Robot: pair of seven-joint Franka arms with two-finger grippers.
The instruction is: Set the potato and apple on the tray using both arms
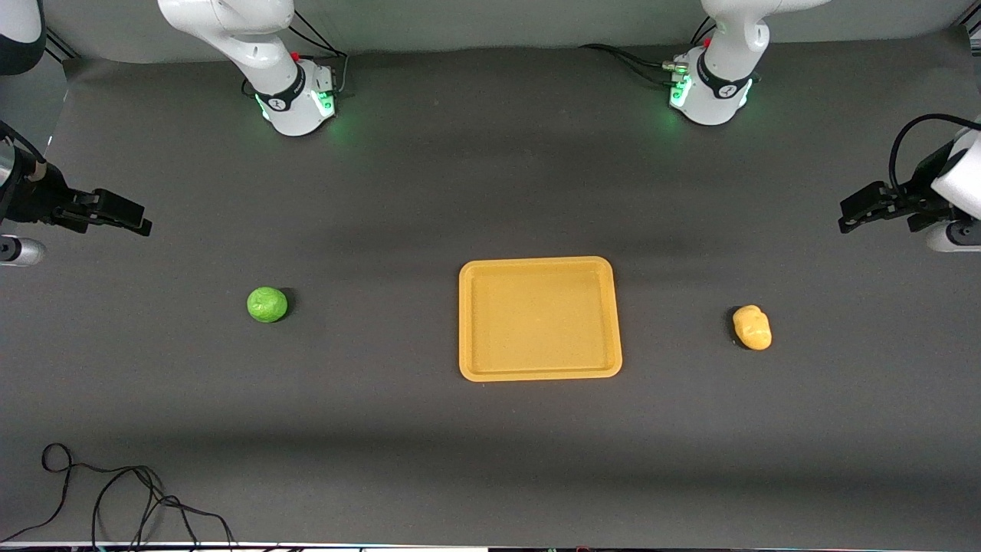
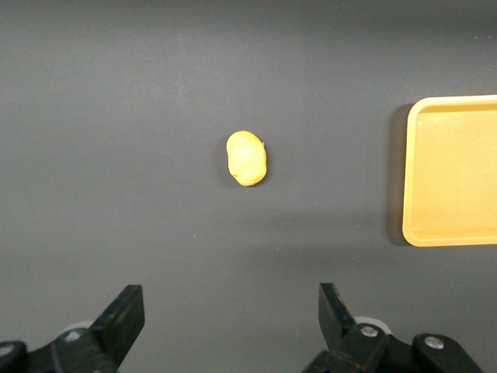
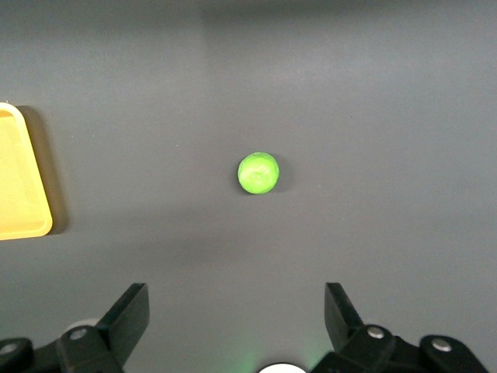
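The yellow-orange tray (image 1: pixel 539 318) lies empty at the table's middle. Toward the right arm's end sits the green apple (image 1: pixel 267 304); the lumpy yellow potato (image 1: pixel 752 327) sits toward the left arm's end. My right gripper (image 1: pixel 138 218) hangs open over the table's end, up and aside from the apple. My left gripper (image 1: pixel 851 215) hangs open over the other end, aside from the potato. In the left wrist view the potato (image 2: pixel 247 158) lies well ahead of the open gripper (image 2: pixel 231 307), with the tray (image 2: pixel 454 171) at the edge. The right wrist view shows the apple (image 3: pixel 258 172) ahead of the open gripper (image 3: pixel 237 307).
The two arm bases (image 1: pixel 299 100) (image 1: pixel 709 92) stand lit green along the table's edge farthest from the front camera. A loose black cable (image 1: pixel 115 498) lies on the dark mat near the front edge, toward the right arm's end.
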